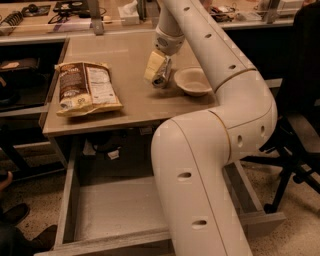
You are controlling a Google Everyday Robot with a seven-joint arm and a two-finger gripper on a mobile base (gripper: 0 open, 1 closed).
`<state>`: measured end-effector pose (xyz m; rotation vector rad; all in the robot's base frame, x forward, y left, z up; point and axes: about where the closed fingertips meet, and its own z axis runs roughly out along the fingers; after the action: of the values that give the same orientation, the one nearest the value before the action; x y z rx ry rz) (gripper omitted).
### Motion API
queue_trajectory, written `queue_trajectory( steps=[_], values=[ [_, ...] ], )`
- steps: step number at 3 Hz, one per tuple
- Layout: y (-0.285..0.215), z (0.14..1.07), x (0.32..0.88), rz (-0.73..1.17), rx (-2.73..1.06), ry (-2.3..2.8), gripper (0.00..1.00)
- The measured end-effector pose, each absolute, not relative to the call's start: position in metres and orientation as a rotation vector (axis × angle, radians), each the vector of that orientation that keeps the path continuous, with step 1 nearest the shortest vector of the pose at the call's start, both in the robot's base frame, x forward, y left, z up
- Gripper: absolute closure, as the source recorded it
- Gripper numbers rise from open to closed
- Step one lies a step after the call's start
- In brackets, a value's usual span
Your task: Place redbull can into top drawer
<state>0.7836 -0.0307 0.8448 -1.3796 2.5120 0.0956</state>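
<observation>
The redbull can is at the tip of my gripper, just left of the white bowl, its shiny silver end towards the camera. It lies on its side on the beige tabletop. The gripper comes down from above and is open at the can. The top drawer of grey wood-grain boards stands pulled out below the table's front edge, with nothing lying on the part of its grey bottom that shows. My arm hides the drawer's right half.
A white bowl sits right of the gripper. A brown chip bag lies on the table's left side. A black chair stands at the right. A cluttered bench runs behind the table.
</observation>
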Motion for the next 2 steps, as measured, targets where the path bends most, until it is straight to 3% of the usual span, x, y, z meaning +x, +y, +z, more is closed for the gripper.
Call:
queue_trajectory(
  steps=[2],
  values=[
    [-0.0321, 0.8314, 0.7863, 0.122, -1.369, 2.532, 0.00]
  ],
)
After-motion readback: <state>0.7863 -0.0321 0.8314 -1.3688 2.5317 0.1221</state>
